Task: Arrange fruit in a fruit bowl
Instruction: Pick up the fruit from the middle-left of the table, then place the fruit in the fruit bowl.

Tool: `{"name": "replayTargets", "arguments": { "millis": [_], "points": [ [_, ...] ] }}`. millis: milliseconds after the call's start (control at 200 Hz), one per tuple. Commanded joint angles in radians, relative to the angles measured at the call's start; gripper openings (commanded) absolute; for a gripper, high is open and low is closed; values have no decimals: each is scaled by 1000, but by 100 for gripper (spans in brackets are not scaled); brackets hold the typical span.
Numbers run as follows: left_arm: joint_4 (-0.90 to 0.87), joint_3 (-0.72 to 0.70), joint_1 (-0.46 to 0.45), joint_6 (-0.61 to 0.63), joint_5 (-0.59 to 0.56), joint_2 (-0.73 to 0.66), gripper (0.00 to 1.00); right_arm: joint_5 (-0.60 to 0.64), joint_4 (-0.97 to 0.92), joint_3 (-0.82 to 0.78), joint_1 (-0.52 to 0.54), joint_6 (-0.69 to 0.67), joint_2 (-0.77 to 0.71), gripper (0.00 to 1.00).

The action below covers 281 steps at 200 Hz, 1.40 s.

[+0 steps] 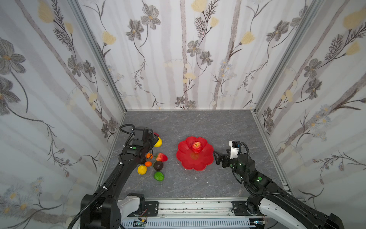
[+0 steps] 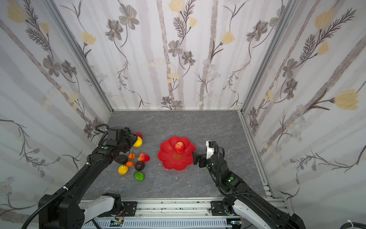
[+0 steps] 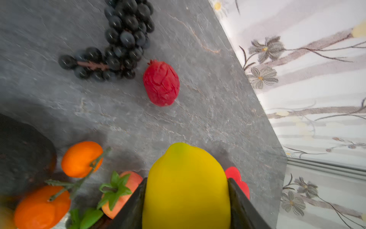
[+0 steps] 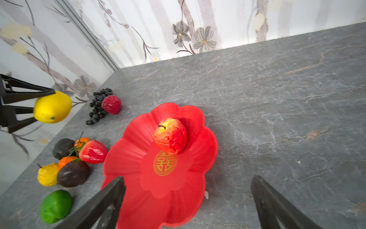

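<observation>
Left of centre in a top view, the left fingers (image 3: pixel 132 208) clamp the lemon (image 1: pixel 158 142) above loose fruit (image 1: pixel 158 165) on the table (image 1: pixel 198 123). At centre, the fruit bowl (image 1: pixel 206 158) holds an apple (image 1: pixel 196 146). Just right, the right fingers (image 4: pixel 103 204) gape, empty.

Two yellow fruits: a lemon (image 4: pixel 52 107) in the left hand (image 3: pixel 187 179), another (image 4: pixel 48 174) loose near it. Two oranges (image 3: pixel 81 158) (image 3: pixel 39 208), two dark fruits (image 4: pixel 72 173) (image 4: pixel 63 147), one strawberry (image 4: pixel 93 151), one lime (image 4: pixel 56 206), one grape bunch (image 4: pixel 98 107), one bumpy red fruit (image 4: pixel 111 104). One apple (image 4: pixel 170 135) and one bowl (image 4: pixel 128 138) before the right hand (image 4: pixel 188 178).
</observation>
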Motion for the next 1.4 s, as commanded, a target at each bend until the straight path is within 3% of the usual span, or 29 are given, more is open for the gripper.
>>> {"name": "replayTargets", "arguments": {
  "millis": [0, 125, 275, 515, 939, 1399],
  "points": [
    [113, -42, -87, -161, -19, -14, 49, -71, 87, 8, 3, 118, 7, 99],
    [226, -80, -221, -280, -48, 13, 50, -91, 135, 22, 30, 199, 44, 98],
    [323, -82, -374, -367, -106, 70, 50, -35, 166, 58, 136, 214, 103, 98],
    [439, -84, -524, -449, -167, 152, 50, -27, 279, 85, 227, 289, 232, 97],
    [481, -74, -626, -486, -193, 163, 50, -43, 369, 135, 275, 335, 375, 91],
    [502, -54, -681, -488, -196, 169, 50, -17, 361, 148, 276, 361, 422, 78]
  ]
}}
